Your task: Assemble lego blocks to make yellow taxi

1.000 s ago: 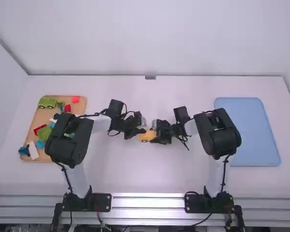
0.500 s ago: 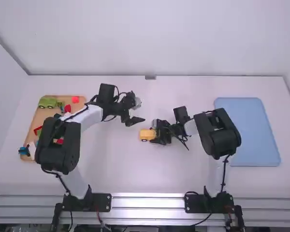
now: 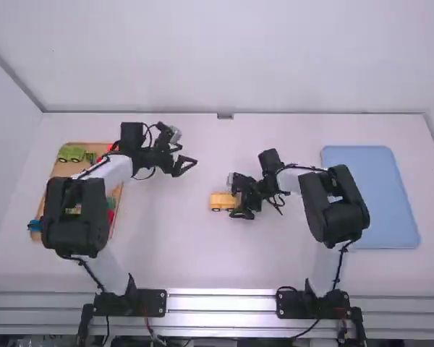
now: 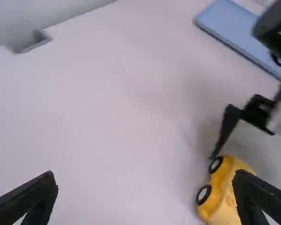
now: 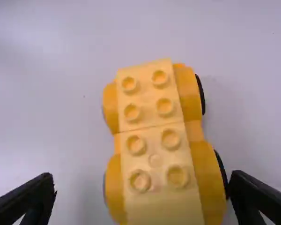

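Observation:
The yellow car [image 3: 220, 201] of joined blocks rests on its wheels mid-table. Around its right end stands my right gripper [image 3: 233, 198], its fingers apart. Seen from the right wrist, the car [image 5: 154, 140] has two rows of studs on top and lies between the open fingers of the right gripper [image 5: 141, 180]; one finger is close beside a wheel, the other has a gap. Up and left of the car, my left gripper [image 3: 188, 165] is open and holds nothing. In the left wrist view, the left gripper [image 4: 145, 178] has widely parted fingers, with the car [image 4: 225, 187] beyond one of them.
An orange tray [image 3: 61, 170] with a green vehicle [image 3: 71, 153] and several coloured blocks stands at the left, partly under the left arm. A blue tray [image 3: 380, 195] lies at the right. A wall rises behind the table's far edge.
My left gripper has left the car, moving away up the table and to the left. The right gripper has opened around the car and shifted slightly. The car stays in about the same place.

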